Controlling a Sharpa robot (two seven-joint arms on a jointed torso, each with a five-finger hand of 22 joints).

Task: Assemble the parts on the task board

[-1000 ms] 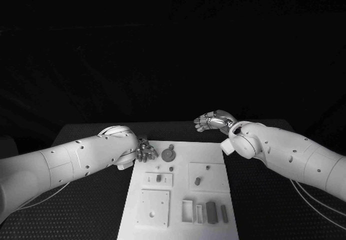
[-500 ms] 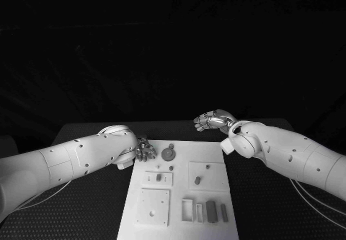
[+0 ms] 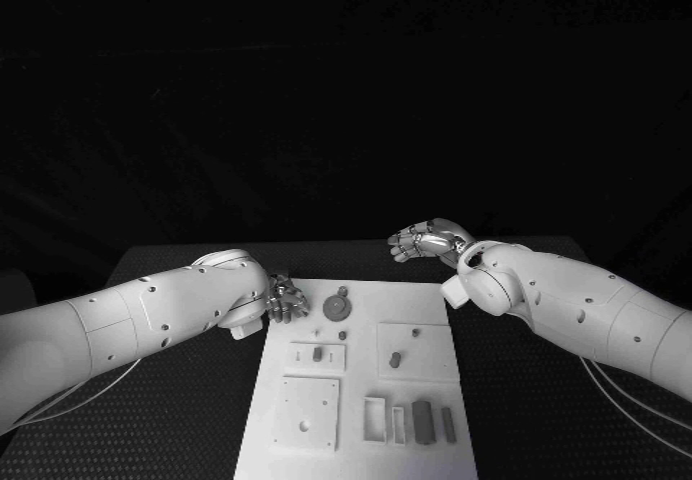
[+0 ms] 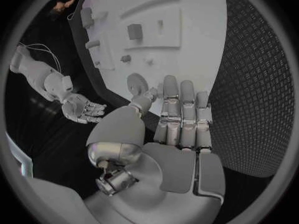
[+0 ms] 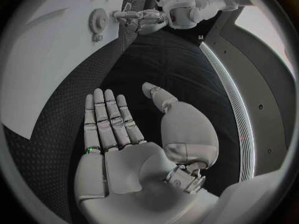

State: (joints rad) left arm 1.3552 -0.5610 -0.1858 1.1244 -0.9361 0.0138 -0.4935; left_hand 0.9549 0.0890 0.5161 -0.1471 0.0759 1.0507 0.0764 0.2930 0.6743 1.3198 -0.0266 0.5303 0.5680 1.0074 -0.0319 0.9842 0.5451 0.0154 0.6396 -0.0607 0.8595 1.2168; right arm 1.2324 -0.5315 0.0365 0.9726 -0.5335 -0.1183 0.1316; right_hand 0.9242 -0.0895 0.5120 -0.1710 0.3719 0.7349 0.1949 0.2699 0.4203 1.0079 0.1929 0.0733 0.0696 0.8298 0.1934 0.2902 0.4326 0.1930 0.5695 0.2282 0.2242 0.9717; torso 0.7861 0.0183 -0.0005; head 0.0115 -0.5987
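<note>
The white task board [image 3: 408, 306] lies lengthwise in the middle of the black table. A round toothed part [image 3: 338, 306] sits near its far left corner. Small dark parts stand in raised blocks at mid-board [image 3: 317, 353] [image 3: 394, 360], and two longer ones [image 3: 423, 421] lie near the front right. My left hand [image 3: 286, 298] hovers at the board's far left edge, just left of the toothed part [image 4: 137, 83], fingers partly curled and holding nothing [image 4: 177, 129]. My right hand [image 3: 426, 242] is beyond the board's far right corner, palm open and holding nothing [image 5: 118, 134].
A square white block [image 3: 309, 413] and two narrow slotted frames [image 3: 384, 421] sit on the board's near end. Bare black table mat [image 3: 173, 420] flanks the board on both sides. Thin cables [image 3: 635, 410] trail under the right arm.
My left forearm has rolled and shifted a little; its hand has crept slightly left at the board's left edge. The right arm and the parts have stayed put.
</note>
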